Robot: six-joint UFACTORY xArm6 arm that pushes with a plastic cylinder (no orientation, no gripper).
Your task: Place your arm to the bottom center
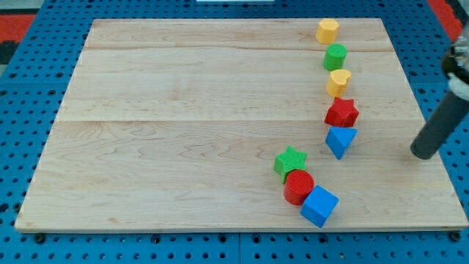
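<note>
My tip rests on the wooden board near its right edge, to the right of the blue triangular block. The dark rod rises from it toward the view's upper right. A column of blocks runs down the right part of the board: a yellow block, a green cylinder, a yellow heart, a red star and the blue triangular block. Lower down, a green star, a red cylinder and a blue cube touch in a diagonal row.
The board lies on a blue perforated base. Red patches show at the view's top corners.
</note>
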